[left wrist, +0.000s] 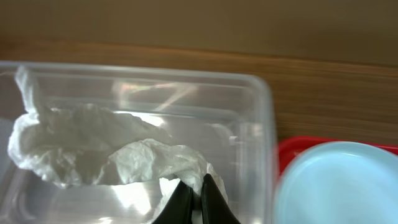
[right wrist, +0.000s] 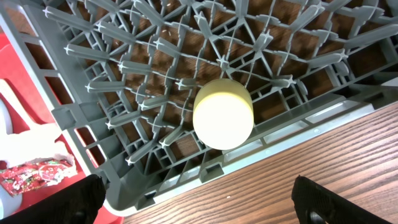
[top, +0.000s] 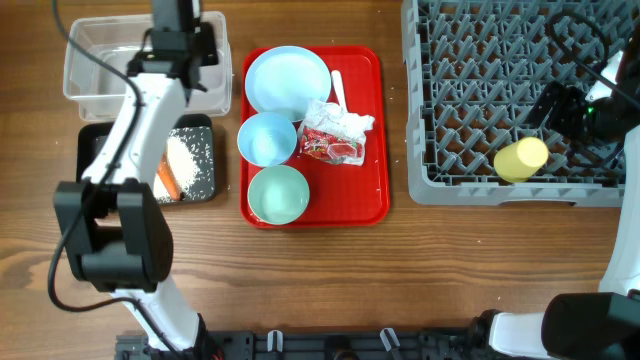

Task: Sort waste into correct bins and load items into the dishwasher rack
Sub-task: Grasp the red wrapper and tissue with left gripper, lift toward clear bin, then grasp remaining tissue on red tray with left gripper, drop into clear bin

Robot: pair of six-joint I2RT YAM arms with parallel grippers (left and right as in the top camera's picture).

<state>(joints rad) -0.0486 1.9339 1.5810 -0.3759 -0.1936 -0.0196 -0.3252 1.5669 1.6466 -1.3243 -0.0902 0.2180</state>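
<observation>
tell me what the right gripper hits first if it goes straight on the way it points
Most likely the yellow cup, centred ahead of the open right gripper and sitting in the dishwasher rack. Depth is unclear, so the rack's near rim could come first.

Napkin (left wrist: 81,143) in tub (left wrist: 186,93), cup (top: 521,159) in rack (top: 450,190).
</observation>
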